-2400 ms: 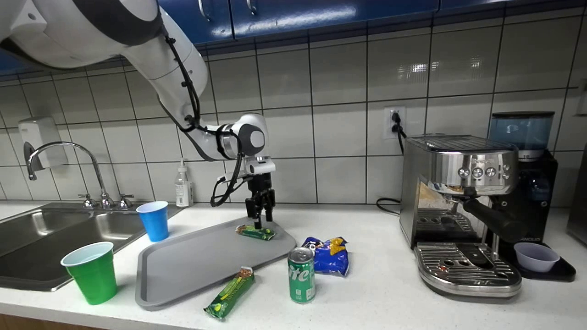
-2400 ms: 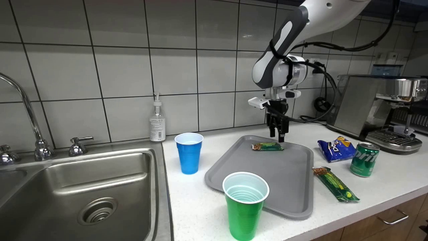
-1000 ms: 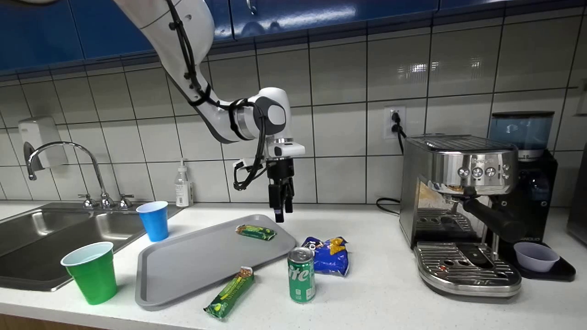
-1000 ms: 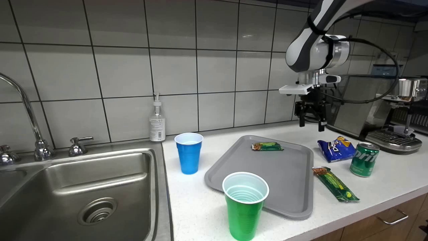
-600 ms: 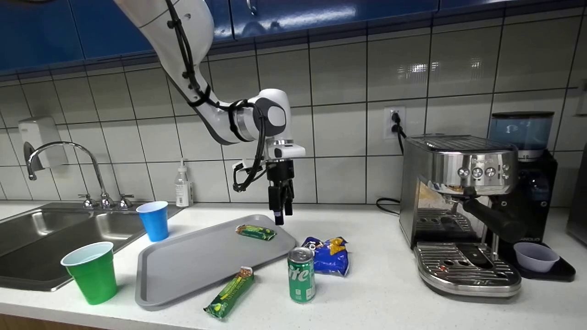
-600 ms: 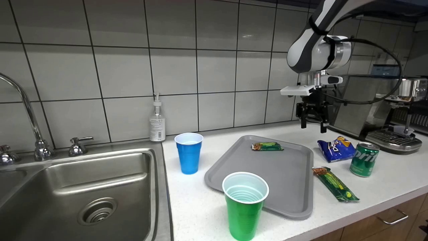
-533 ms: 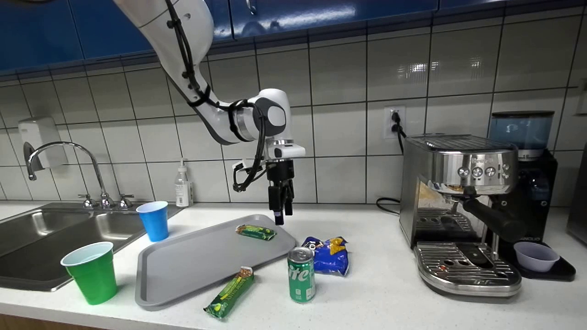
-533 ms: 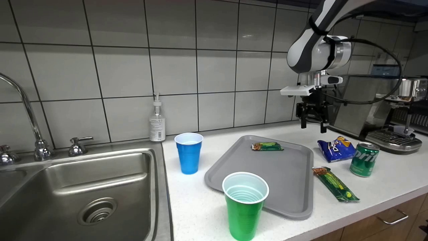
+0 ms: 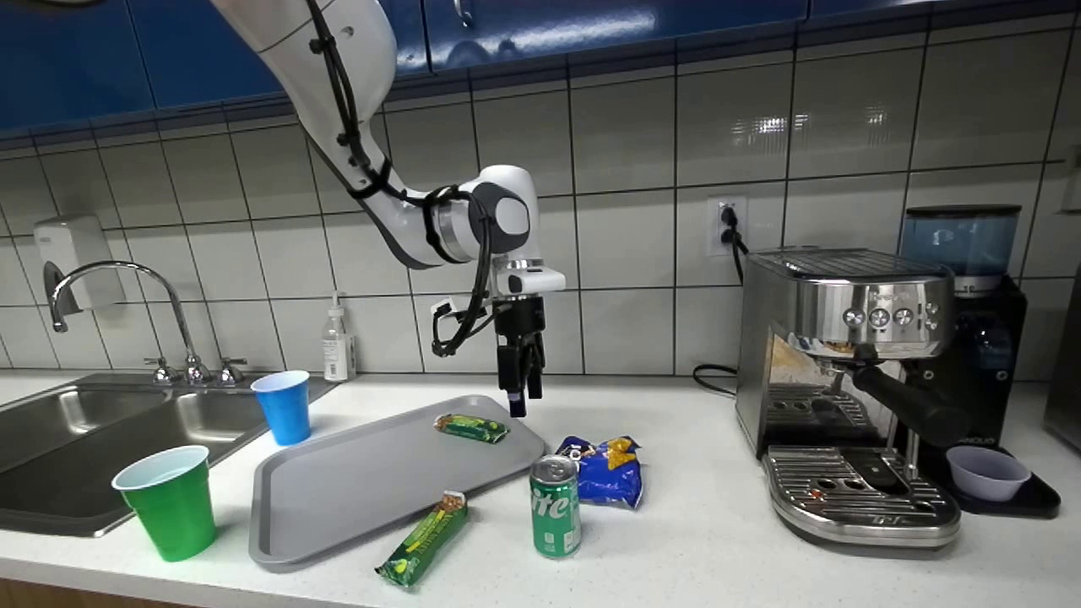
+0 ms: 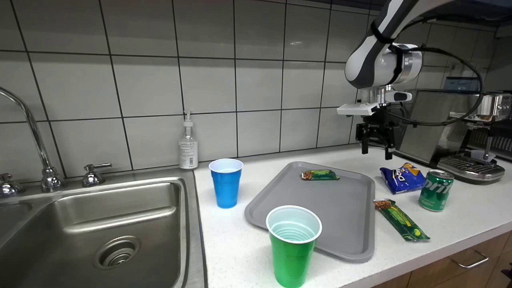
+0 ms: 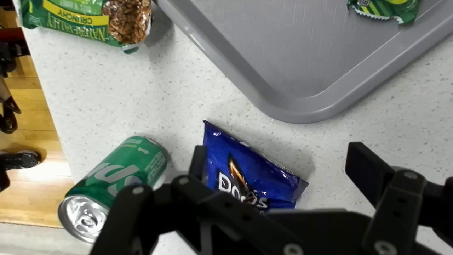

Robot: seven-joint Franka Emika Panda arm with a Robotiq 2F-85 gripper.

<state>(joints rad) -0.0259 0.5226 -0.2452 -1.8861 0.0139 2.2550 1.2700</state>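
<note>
Worktop (image 11: 113, 95): white, speckled
Tray (image 9: 372, 481): gray, lying flat, at a slant to the worktop's front edge
Gripper (image 10: 377, 151): jaws wide apart, empty, in the air near a tray corner
Doritos bag (image 11: 247, 166): on the worktop, just outside that corner, nearest the gripper
Sprite can (image 9: 555, 515): upright between the bag and the worktop's front edge

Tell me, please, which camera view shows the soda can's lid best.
The wrist view: there the lid appears largest, turned toward the camera, with its pull tab visible. Both exterior views show it smaller, at a shallow slant, atop the upright can; the tab is hard to make out.
</note>
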